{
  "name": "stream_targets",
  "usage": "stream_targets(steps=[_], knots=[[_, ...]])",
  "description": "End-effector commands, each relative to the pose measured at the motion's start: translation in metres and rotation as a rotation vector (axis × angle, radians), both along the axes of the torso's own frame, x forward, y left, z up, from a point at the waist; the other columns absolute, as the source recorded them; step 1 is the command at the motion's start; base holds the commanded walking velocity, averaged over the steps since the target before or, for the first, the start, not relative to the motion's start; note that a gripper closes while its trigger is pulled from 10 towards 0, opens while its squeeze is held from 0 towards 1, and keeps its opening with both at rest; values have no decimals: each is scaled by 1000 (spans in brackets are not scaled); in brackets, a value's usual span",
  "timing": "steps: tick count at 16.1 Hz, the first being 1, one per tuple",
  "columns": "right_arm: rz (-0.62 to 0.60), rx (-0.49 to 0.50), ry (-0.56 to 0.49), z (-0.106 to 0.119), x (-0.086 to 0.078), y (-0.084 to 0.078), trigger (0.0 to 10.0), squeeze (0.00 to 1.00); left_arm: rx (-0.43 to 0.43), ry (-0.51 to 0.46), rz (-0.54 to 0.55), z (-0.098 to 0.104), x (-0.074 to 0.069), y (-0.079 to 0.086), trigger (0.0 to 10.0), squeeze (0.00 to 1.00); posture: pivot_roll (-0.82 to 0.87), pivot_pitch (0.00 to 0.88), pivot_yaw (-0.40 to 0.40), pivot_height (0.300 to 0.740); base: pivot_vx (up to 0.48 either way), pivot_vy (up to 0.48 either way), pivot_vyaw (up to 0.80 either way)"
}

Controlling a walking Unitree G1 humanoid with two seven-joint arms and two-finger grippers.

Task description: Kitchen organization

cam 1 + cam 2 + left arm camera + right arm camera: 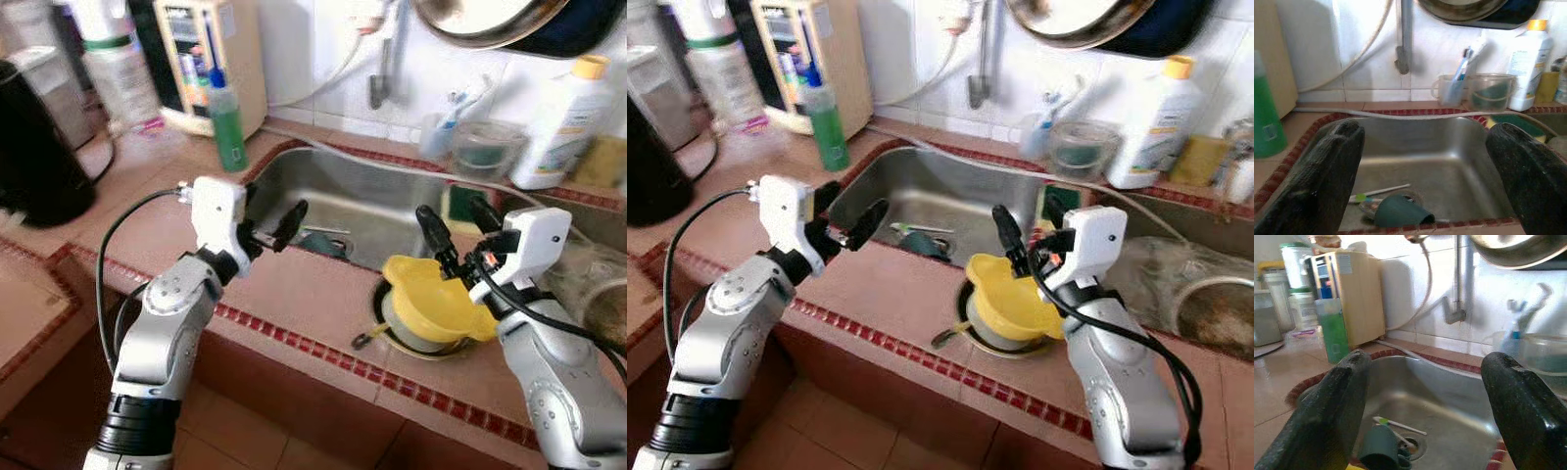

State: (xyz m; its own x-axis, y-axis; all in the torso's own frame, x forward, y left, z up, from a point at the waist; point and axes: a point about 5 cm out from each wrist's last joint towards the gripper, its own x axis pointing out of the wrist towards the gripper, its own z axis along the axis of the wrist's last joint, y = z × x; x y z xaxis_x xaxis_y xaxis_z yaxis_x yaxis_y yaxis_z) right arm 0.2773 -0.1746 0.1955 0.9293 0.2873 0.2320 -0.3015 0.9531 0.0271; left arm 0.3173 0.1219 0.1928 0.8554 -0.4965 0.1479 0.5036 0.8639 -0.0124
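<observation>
Nearest the camera, at the lower centre-right of the left eye frame, a yellow bowl (431, 299) sits on a stack of round dishes (409, 333) on the tiled bench (294, 294), at the near rim of the sink. A dark handle sticks out from the stack toward the lower left of the frame, so the long axis runs from lower left to upper right. The right gripper (453, 227) stands directly over the far edge of the bowl, fingers spread wide and holding nothing; whether a fingertip touches the yellow plastic cannot be told. This arm looks much the nearer to the stack, but both arms are on the move.

Left of centre in the frame, the left gripper (277, 227) hangs over the near left rim of the sink (372, 211), also wide open and empty, aimed into the basin.

Farther in, on the sink floor at the middle of the frame, a dark green cup (1399, 212) lies on its side by the drain, with a toothbrush (1382, 191) just beside it. From the left gripper both lie ahead and below.

At the back, a green bottle (227, 127) stands at the upper left and a white bottle (563, 125) at the upper right.
</observation>
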Motion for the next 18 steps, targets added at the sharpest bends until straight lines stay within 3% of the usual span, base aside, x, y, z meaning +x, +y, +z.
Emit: stream_targets(steps=[1,7,11,15,18], knots=[[-12,-3,-1,2,1,-2,10000,0,2,-15,-2,4,-2,-1,10000,0,-234,0,50,740,0,0,-738],[-10,-13,-11,4,4,-4,10000,0,-39,-8,5,8,2,-2,10000,0,-237,0,42,740,0,-381,-731],[6,-16,-19,6,5,-5,10000,0,-79,-18,38,12,4,5,10000,0,-236,0,35,740,0,-240,0],[55,-63,1,3,2,-5,10000,0,-50,12,61,11,4,7,10000,0,-237,0,32,740,0,0,0],[106,-101,20,0,-3,-9,10000,0,20,57,59,14,4,12,10000,0,-241,3,33,740,0,0,0]])
